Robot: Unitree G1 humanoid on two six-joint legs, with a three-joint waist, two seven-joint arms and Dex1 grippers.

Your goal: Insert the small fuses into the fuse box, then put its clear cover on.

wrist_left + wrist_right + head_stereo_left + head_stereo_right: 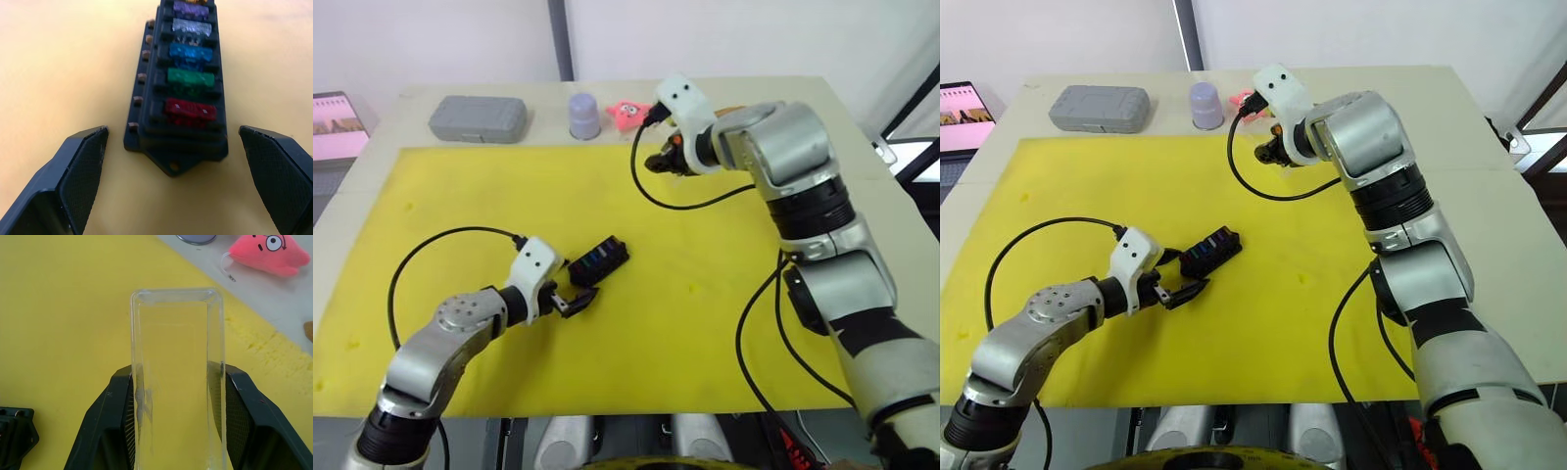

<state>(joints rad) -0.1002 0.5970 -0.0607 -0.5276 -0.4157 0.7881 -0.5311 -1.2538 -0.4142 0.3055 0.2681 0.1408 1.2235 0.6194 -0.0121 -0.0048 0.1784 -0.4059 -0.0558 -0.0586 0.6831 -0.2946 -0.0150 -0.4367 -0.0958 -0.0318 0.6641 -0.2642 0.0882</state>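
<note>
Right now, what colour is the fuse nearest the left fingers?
Red fuse, clearest in the left wrist view.

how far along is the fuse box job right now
Fuses look seated: red, green, blue, clear-grey and purple fill the fuse box slots. The right gripper holds the clear cover near the mat's far edge. The open left gripper straddles the box end. Left: fitting the cover on.

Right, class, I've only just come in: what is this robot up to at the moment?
It is assembling a fuse box. The coloured fuses already sit in its slots on the yellow mat. The left hand is open around the box's end, while the right hand grips the clear cover, not yet fitted.
</note>
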